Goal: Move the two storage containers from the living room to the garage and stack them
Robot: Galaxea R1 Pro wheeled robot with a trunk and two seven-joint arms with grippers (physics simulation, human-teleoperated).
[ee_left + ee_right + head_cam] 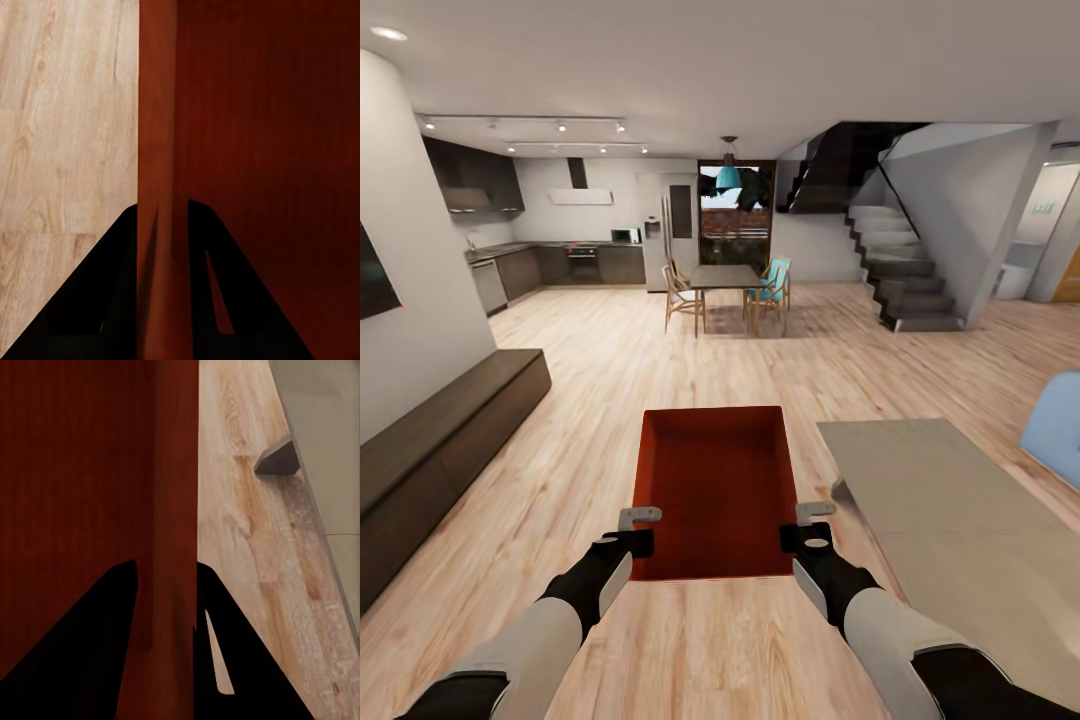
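I hold one red-orange storage container (712,490) level in front of me, above the living room's light wood-plank floor (610,380). My left gripper (637,530) is shut on its left wall (157,150), one finger on each side of it. My right gripper (807,525) is shut on its right wall (174,510) the same way. The container is open-topped and empty inside.
A long low dark-brown bench (440,450) runs along the left wall. A pale grey low table (950,510) stands at the right, a light blue seat (1057,425) beyond it. Ahead are a dining table with chairs (725,290), a kitchen (560,260) and stairs (900,270).
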